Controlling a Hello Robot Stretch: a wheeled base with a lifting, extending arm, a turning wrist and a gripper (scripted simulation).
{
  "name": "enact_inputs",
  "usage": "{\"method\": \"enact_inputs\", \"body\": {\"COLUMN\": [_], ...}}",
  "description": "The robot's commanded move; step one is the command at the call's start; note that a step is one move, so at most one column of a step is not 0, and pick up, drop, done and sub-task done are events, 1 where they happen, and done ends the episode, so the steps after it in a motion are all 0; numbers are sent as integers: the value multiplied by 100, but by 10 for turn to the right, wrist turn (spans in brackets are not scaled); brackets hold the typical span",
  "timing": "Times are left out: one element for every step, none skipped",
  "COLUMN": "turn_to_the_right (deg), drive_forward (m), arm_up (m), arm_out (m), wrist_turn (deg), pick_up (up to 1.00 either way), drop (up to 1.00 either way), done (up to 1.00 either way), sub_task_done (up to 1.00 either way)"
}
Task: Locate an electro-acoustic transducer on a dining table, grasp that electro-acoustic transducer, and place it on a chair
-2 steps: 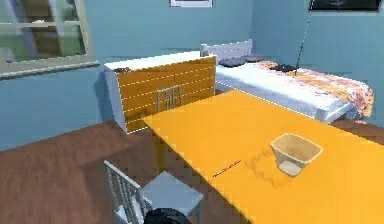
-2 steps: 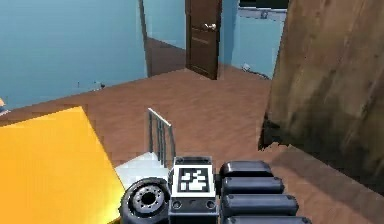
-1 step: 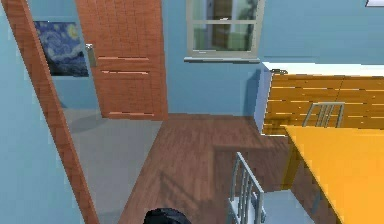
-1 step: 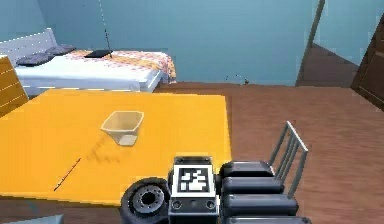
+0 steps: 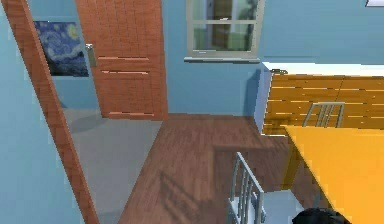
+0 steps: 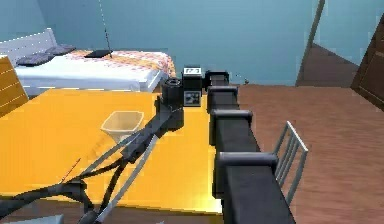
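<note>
The dark blob [image 5: 320,216] at the near end of the yellow table [image 5: 340,160] is presumably the gripper's own tip; the speaker is judged rigid, light and smooth-cased, best gripped across its sides; whether the gripper [image 6: 95,185] holds anything cannot be told.

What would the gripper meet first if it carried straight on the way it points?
Probably nothing: the gripper points over the yellow table toward the arm side view's lower left, beside the pale container; depth unclear.
</note>
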Motion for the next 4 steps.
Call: {"method": "enact_inputs", "body": {"turn_to_the_right": [0,0,0,0], "drive_forward": [0,0,0,0], "arm_up": [0,-42,-32,0], "arm_out": [0,0,0,0], "wrist_turn": [390,0,0,0], "pick_up": [0,0,0,0], "drop": [0,0,0,100], "done": [0,0,0,0], "sub_task_done": [0,0,0,0]}}
